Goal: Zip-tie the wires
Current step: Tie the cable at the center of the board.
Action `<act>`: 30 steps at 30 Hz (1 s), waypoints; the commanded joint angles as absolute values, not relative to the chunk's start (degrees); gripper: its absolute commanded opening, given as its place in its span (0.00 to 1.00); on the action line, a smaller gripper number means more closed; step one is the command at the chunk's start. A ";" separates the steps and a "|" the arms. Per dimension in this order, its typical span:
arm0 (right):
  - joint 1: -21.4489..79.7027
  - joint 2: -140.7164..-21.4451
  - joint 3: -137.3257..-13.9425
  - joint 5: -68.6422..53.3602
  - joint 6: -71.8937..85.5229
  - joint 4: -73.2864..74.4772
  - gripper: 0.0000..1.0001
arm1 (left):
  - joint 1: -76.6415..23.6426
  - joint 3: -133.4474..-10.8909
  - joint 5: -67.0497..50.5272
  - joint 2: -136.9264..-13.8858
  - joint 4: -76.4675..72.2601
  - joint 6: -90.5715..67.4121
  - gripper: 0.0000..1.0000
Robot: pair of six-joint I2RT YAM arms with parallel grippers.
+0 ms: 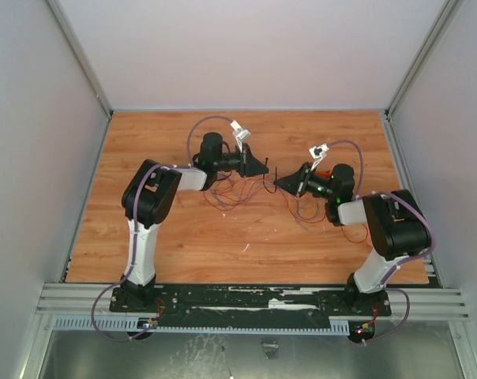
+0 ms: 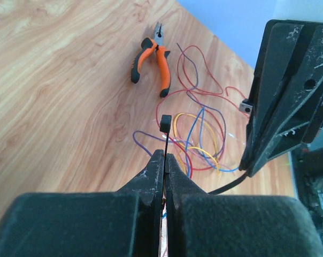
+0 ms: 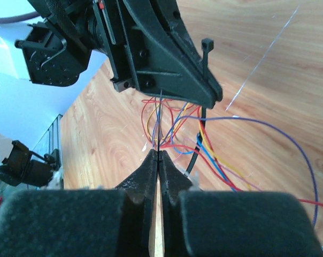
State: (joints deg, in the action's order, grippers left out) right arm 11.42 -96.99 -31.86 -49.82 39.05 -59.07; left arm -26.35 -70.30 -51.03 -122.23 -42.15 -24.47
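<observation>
The zip tie (image 2: 166, 140) stands clamped in my shut left gripper (image 2: 165, 156), its small head (image 2: 165, 122) poking out past the tips. From there the black strip (image 3: 198, 143) curves down over the wires (image 3: 217, 158) toward my right gripper (image 3: 158, 152), which is shut on a thin dark strand that looks like the strip's tail. The wires (image 2: 191, 140) lie in coloured loops on the wood under both grippers. In the top view the left gripper (image 1: 264, 167) and right gripper (image 1: 279, 182) meet tip to tip at mid-table above the wires (image 1: 230, 193).
Orange-handled pliers (image 2: 162, 67) lie on the wooden table (image 1: 183, 237) beyond the wires. Grey walls enclose the table on three sides. A metal rail (image 1: 246, 304) carries both arm bases at the near edge.
</observation>
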 commanded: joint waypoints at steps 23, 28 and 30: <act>14.22 -89.58 -19.24 -51.93 34.15 -74.83 0.00 | -34.01 -53.93 -36.27 -104.29 -50.50 12.51 0.00; 14.94 -90.21 -17.54 -51.24 33.64 -77.62 0.00 | -35.59 -50.75 -34.82 -102.76 -51.23 20.96 0.00; 15.14 -90.40 -16.80 -50.63 33.35 -78.59 0.00 | -35.94 -49.70 -34.12 -101.92 -51.75 23.31 0.00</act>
State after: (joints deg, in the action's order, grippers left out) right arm 14.20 -90.56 -18.41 -51.22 35.27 -73.38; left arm -35.03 -51.29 -36.32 -105.47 -47.92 14.83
